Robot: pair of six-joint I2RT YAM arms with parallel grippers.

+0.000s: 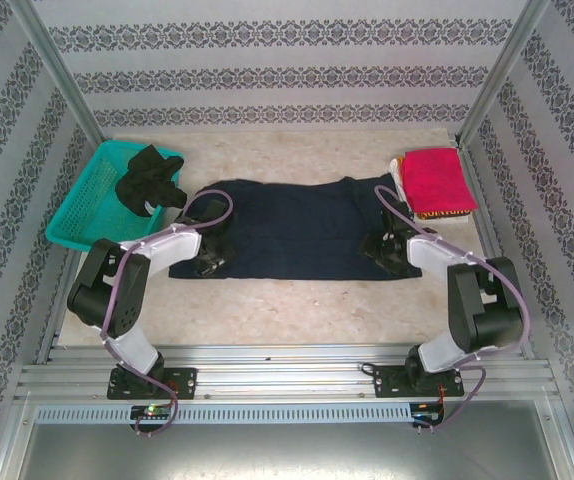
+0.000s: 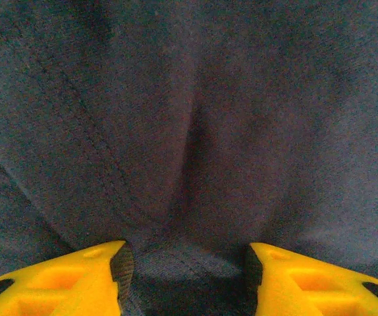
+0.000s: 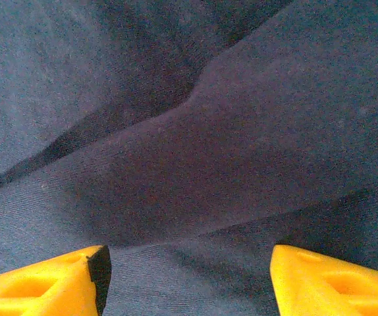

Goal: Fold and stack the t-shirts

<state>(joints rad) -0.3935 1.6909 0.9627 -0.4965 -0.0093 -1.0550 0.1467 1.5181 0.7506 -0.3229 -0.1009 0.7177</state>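
Observation:
A large dark navy t-shirt (image 1: 287, 230) lies spread flat across the middle of the table. My left gripper (image 1: 210, 264) rests on its near left corner. The yellow fingers stand apart, and navy cloth (image 2: 189, 164) bulges up between them with a crease running away from the gap (image 2: 186, 266). My right gripper (image 1: 381, 250) is down on the shirt's near right part, open wide (image 3: 189, 273) over a soft fold of the cloth (image 3: 228, 151). A pinkish-red t-shirt (image 1: 435, 178) lies folded at the back right. A black t-shirt (image 1: 150, 178) sits crumpled in the basket.
The teal mesh basket (image 1: 85, 212) stands at the back left, touching the left wall. The red shirt tops a small stack of folded cloth (image 1: 437, 213) by the right wall. Bare tabletop (image 1: 287, 310) runs between the navy shirt and the arm bases.

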